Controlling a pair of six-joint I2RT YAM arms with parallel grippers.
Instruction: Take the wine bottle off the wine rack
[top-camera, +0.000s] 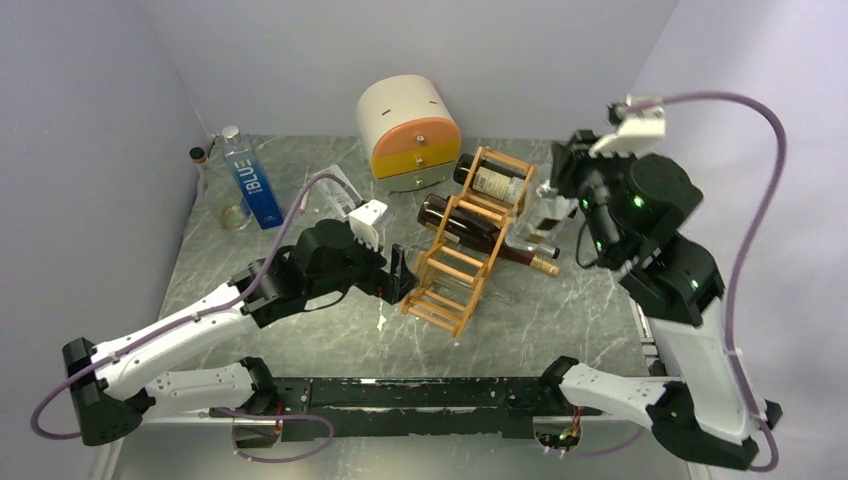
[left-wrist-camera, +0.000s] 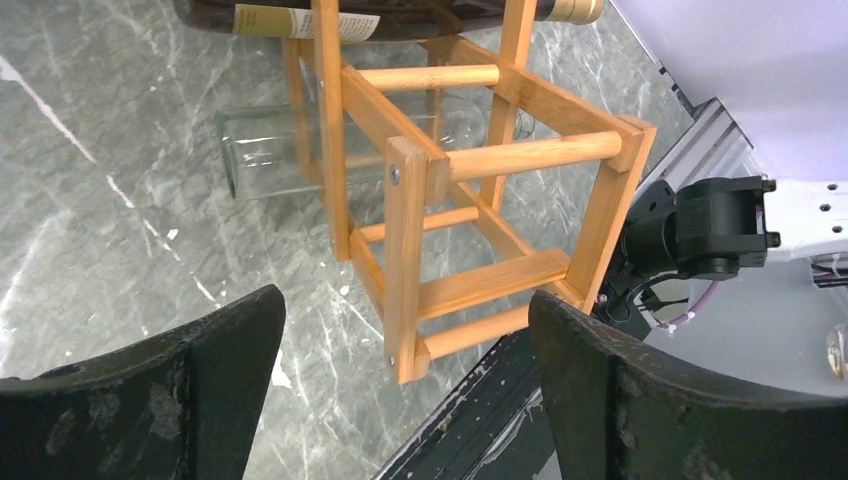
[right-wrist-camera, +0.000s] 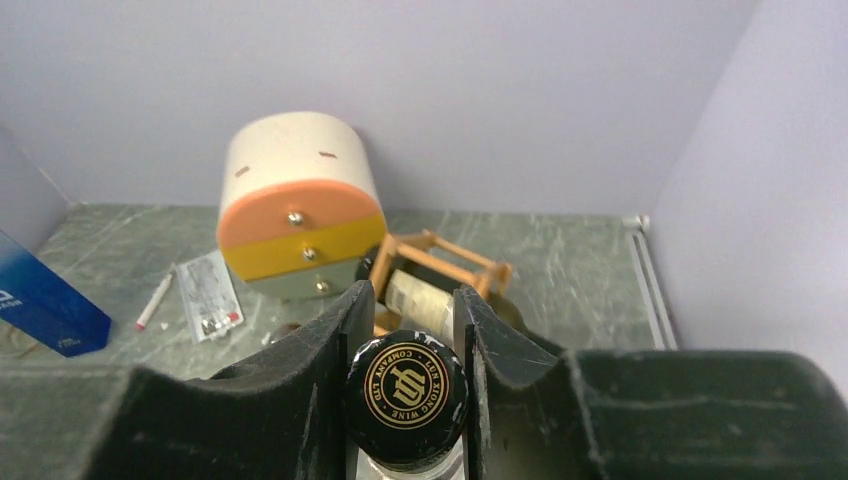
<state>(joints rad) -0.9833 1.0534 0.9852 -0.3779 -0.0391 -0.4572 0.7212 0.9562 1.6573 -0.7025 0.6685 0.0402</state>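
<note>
Rack: wine rack (top-camera: 455, 265) (left-wrist-camera: 410, 200) stands mid-table on the grey marbled table (top-camera: 300, 330), stepped like a ladder, high end toward the rear.

Contents of rack:
- Top tier: dark bottle with a cream label (top-camera: 492, 182), lying across the rungs.
- Next tier down: second dark bottle (top-camera: 470, 230), its gold-foil neck (top-camera: 545, 265) sticking out of the rack's right side.
- Lower tiers nearest the left arm: a clear glass bottle, lying across the rungs.

Clear wine bottle (left-wrist-camera: 270, 150): lies behind the slats in the left wrist view. It rests across a lower tier.

Right gripper (top-camera: 545, 210) (right-wrist-camera: 410, 295): jaws drawn in tight against a black cap with a gold emblem (right-wrist-camera: 410, 388), one finger on either side. Clear glass shows just beneath the cap, so this is taken as another clear wine bottle's top. It sits at the rack's right side.

Left gripper (top-camera: 405, 280) (left-wrist-camera: 405, 298): jaws spread wide, nothing held. The rack's low end post sits just ahead of the gap; contact is not evident.

Other containers:
- Round cream drawer box (top-camera: 408, 130) (right-wrist-camera: 300, 215) stands behind the rack, its orange and yellow drawers closed and their contents unseen.
- Bottle with a blue label (top-camera: 250, 180) stands upright at far left.
</note>
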